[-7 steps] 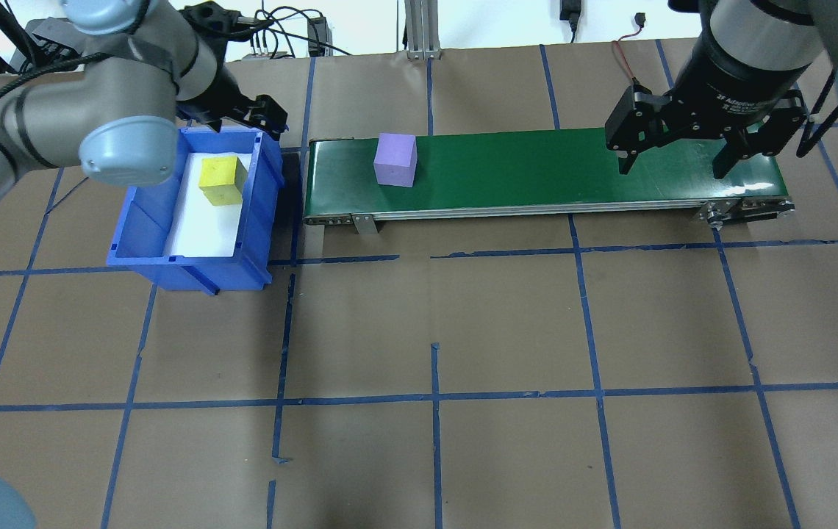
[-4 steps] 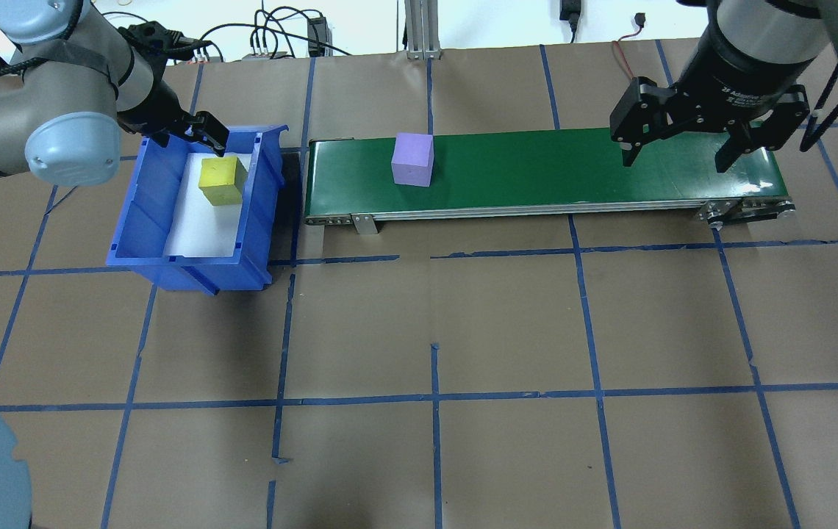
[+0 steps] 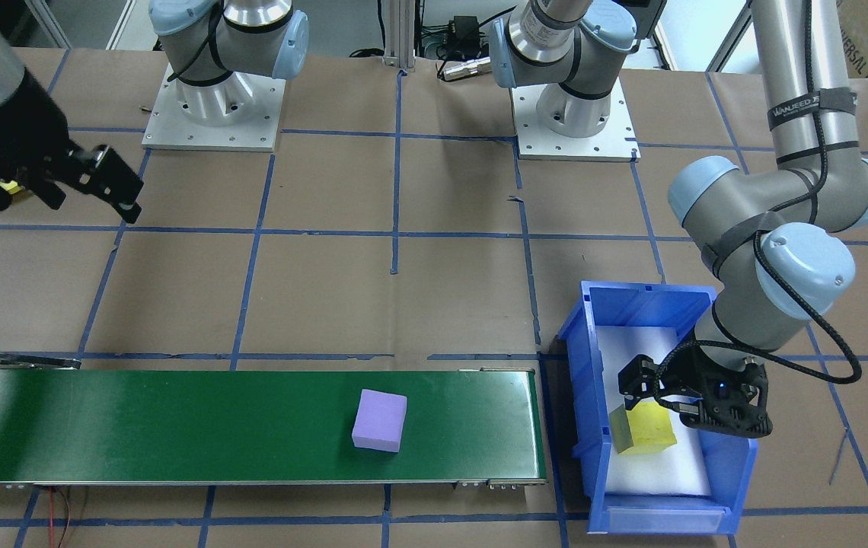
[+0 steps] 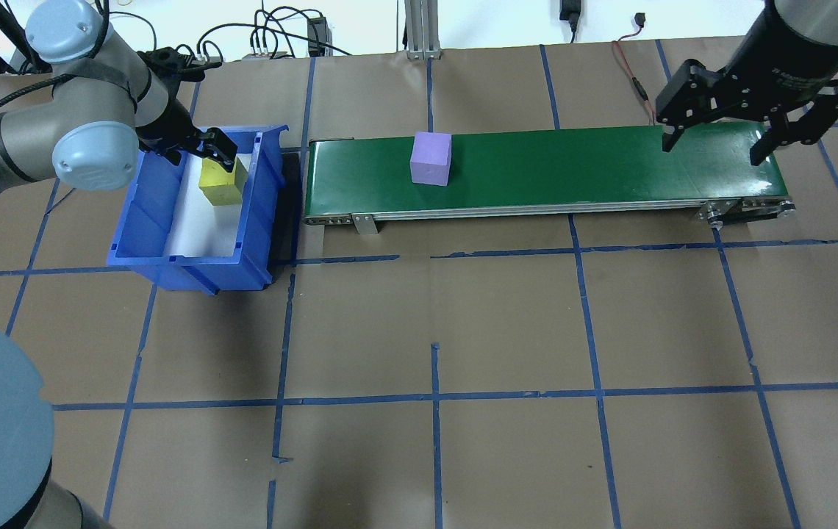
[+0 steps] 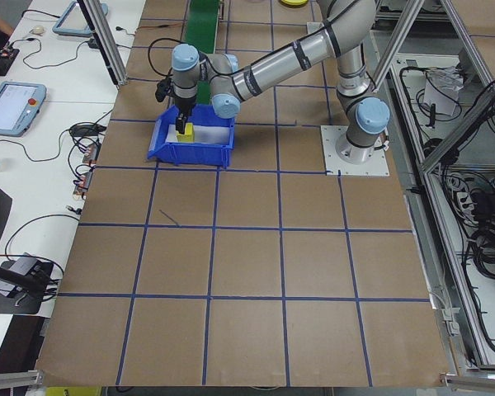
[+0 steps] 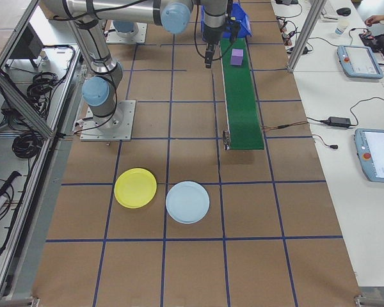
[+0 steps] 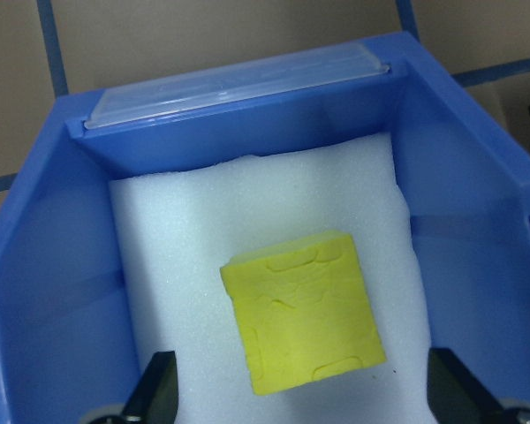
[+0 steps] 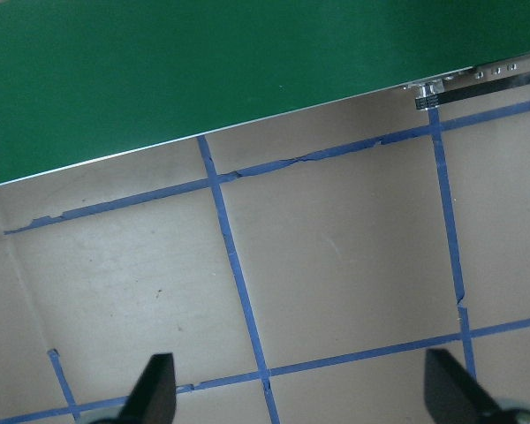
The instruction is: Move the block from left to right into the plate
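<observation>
A purple block (image 4: 431, 158) (image 3: 379, 420) rides on the green conveyor belt (image 4: 573, 165), left of its middle. A yellow block (image 4: 220, 184) (image 7: 305, 322) lies on white foam inside the blue bin (image 4: 191, 268). My left gripper (image 4: 195, 154) (image 3: 681, 407) (image 7: 305, 393) hangs open just above the yellow block, one finger on either side, not touching it. My right gripper (image 4: 713, 150) (image 3: 91, 205) (image 8: 302, 393) is open and empty, raised near the belt's right end. The pale yellow plate (image 6: 136, 187) lies on the table far beyond that end.
A light blue plate (image 6: 187, 201) sits beside the yellow one. The bin's tall walls (image 3: 662, 521) close in the left gripper. Brown paper with blue tape lines covers the table (image 4: 434, 330). Cables and a metal post stand at the back edge.
The purple block has travelled rightward along the belt. My left gripper moved from the bin's back edge down over the yellow block. The right gripper shifted right and away.
</observation>
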Robot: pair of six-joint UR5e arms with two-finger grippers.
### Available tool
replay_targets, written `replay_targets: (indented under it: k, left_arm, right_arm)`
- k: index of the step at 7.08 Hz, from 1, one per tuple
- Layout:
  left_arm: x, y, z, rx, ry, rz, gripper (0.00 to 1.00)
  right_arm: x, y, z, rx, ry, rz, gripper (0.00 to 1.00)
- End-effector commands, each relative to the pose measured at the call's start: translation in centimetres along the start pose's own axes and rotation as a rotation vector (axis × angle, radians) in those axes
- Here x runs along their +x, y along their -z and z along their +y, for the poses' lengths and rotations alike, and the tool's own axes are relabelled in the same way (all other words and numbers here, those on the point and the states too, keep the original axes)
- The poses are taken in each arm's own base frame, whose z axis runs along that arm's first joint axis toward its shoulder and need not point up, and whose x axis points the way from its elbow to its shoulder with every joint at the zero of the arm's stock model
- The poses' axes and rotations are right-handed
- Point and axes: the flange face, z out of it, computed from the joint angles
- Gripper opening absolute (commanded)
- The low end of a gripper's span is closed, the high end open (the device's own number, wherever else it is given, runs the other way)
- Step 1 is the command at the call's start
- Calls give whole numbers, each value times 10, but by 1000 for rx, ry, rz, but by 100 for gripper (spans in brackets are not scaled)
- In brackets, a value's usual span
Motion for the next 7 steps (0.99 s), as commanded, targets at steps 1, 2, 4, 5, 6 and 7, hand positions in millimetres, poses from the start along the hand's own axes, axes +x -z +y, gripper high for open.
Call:
replay_targets:
  k: [1,2,4,5,6,7]
  left_arm:
    - [-4,-14,-7,-10,12,4,100]
    - [-5,-14,-11,-8,13,3,100]
    - [-6,-13,-14,-1,53,4,100]
    - [-7,-17,-16,-5,59,7,100]
    - [-6,-23,-21,0,61,34,100]
    - [-6,-32,-21,-9,64,46,100]
  right_arm:
    - [44,-43,-73,-75,-24,-45,100]
    - [71,-57,-91,-90,-65,-90,100]
    - [78,-90,-128,29,24,-114,100]
    - [71,-92,-132,55,36,-197,100]
    - [72,-113,-130,24,35,-268,100]
    - [77,-133,-129,26,64,-273,100]
